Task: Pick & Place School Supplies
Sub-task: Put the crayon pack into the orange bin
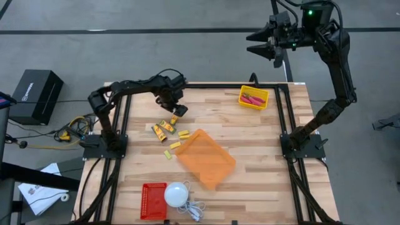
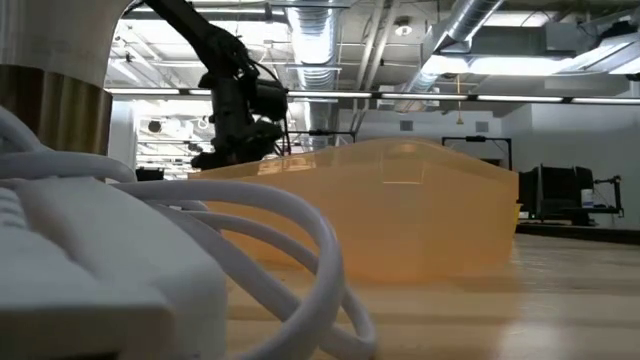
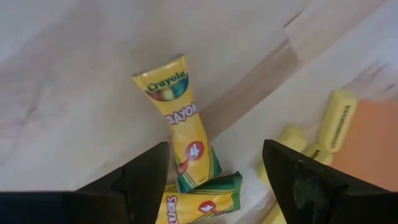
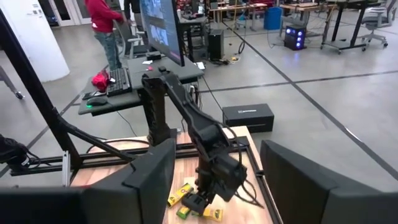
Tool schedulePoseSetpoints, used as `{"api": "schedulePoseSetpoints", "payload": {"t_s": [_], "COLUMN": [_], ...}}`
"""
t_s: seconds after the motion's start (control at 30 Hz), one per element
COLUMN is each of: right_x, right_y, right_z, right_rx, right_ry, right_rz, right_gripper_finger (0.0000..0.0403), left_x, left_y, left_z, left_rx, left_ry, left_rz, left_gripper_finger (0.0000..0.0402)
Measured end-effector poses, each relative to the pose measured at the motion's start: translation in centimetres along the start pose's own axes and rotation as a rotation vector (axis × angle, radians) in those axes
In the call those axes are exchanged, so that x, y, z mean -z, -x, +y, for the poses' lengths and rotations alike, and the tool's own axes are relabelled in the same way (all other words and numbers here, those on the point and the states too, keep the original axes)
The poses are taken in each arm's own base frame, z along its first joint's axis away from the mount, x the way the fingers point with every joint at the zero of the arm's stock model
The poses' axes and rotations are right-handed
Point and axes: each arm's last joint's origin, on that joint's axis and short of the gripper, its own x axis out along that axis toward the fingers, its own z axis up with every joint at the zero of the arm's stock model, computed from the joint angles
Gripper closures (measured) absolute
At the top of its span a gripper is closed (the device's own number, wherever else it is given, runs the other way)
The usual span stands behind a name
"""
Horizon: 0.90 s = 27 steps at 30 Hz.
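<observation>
Second crayon packet point(image 3: 202, 202) cut off at frame edge beside upright crayon packet point(image 3: 180, 118); print only partly readable.

- Both arms are dark, almost black, made of slim round links joined by thicker rounded joints.
- The left arm point(image 1: 128, 87) carries black cables that run along its links.
- Each arm stands on a black base plate fixed to a black rail frame at its edge of the desk.
- The right arm point(image 1: 337, 69) has a small green light on its top near the wrist.
- The left gripper point(image 3: 214, 180) ends in two flat, matte black fingers with angled inner edges.
- The right gripper point(image 4: 214, 180) has the same two broad black fingers point(image 4: 140, 186).
- A person in the room behind wears a red top point(image 4: 102, 14) and blue trousers.
</observation>
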Motion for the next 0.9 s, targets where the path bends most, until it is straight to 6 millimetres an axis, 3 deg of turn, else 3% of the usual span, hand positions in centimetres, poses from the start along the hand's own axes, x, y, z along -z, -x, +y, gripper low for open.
{"api": "schedulePoseSetpoints", "payload": {"t_s": [0.6, 0.73, 0.9], "right_x": [0.0, 0.0, 0.0], "right_y": [0.0, 0.0, 0.0], "right_z": [0.0, 0.0, 0.0], "right_rx": [-0.002, -0.003, -0.003], "right_ry": [-0.001, -0.001, 0.0], "right_rz": [0.0, 0.0, 0.0], "right_gripper_finger": [0.0194, 0.0197, 0.0207], "left_x": [-0.6, -0.7, -0.7], "left_y": [-4.9, -5.6, -5.4], "left_z": [0.4, 0.5, 0.7], "left_rx": [-0.055, -0.067, -0.085], "left_ry": [0.013, 0.019, -0.006], "left_rz": [0.114, 0.135, 0.124], "left_gripper_finger": [0.0151, 0.0189, 0.0297]}}
